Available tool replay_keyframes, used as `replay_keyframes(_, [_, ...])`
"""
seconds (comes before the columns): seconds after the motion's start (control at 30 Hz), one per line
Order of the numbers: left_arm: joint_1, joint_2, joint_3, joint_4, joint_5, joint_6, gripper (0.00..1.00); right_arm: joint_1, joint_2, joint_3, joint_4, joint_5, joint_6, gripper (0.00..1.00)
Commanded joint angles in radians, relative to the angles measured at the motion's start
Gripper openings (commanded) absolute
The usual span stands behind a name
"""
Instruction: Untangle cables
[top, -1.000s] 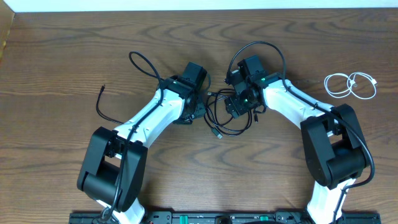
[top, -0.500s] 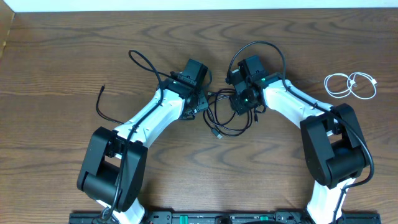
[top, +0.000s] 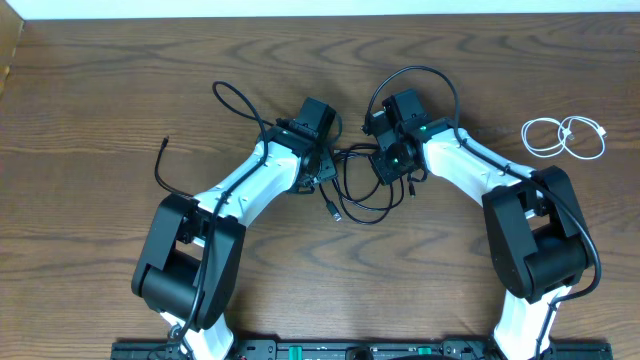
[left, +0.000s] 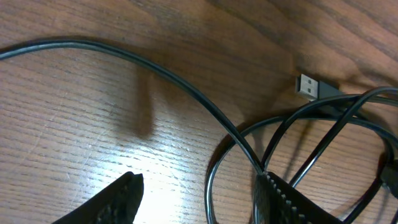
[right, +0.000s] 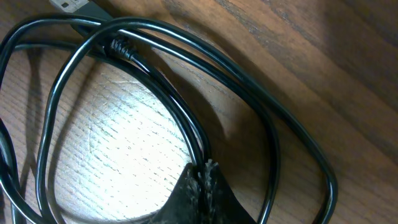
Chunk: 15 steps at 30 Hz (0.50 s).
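Table: the wooden table (top: 100, 80) is carrying both arms and all the cords.
Black cables: the black cables (right: 163, 93) are lying as a tangle of overlapping loops in the middle of the table, between the two tools, with several strands crossing one another.
Plug end: one USB plug (left: 309, 86) is lying flat on the wood at the edge of the tangle, its metal tip pointing away from the loops.
Left tool: the left tool (left: 199, 186) is hovering low at the left side of the tangle with its fingers standing well apart. One strand is running up against the tip of the ribbed finger (left: 280, 199), and nothing is being clamped between the pair.
Right tool: the right tool (right: 202, 180) is sitting at the right side of the tangle with its fingertips pressed together. It is pinching one strand of the black cables, and the other loops are curving around that point.
White cable: the white cable (top: 565, 137) is lying coiled in two small rings near the right edge of the table, well apart from the tangle and from both tools.
Lone black cable: a thin lone black cable (top: 158, 172) is lying by itself on the left side of the table, beside the left arm and apart from the tangle.
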Motion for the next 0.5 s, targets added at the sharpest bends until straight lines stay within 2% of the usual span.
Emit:
replay_keyframes(0.0, [-0.001,0.012,-0.006,0.004,-0.006,0.007,0.63,0.003,0.018,-0.01,0.002,0.001,-0.003,0.01])
replay_keyframes(0.13, [-0.001,0.012,-0.006,0.022,-0.006,0.007,0.72,0.003,0.018,-0.01,0.002,0.001,-0.003,0.01])
replay_keyframes(0.47, [-0.001,0.013,-0.006,0.063,-0.006,0.007,0.73,0.005,0.018,-0.01,0.002,-0.01,-0.003,0.01])
